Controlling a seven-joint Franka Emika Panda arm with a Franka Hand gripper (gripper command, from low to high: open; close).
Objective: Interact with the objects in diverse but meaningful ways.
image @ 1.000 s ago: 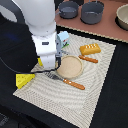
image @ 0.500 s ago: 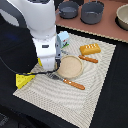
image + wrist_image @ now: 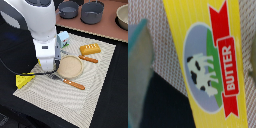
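In the wrist view a flat yellow box (image 3: 203,65) marked BUTTER with a cow label fills the picture, very close below the camera. A gripper finger is blurred beside it. My fingers show at both sides there. In the exterior view my gripper (image 3: 46,67) hangs low over the placemat's near-left part and hides the box. The jaws are open. The yellow holed cheese wedge (image 3: 24,80) lies just to the exterior view's left of the gripper. The milk carton (image 3: 63,39) stands behind it. The orange-brown bread loaf (image 3: 90,48) lies further right.
A woven beige placemat (image 3: 100,90) carries a round tan plate (image 3: 70,65) and two orange-handled utensils (image 3: 75,83), (image 3: 89,59). Two dark grey pans (image 3: 68,9), (image 3: 92,11) and a pale bowl (image 3: 122,15) stand on the brown surface behind.
The arm and gripper have barely shifted over the same spot. The objects on the placemat have not moved.
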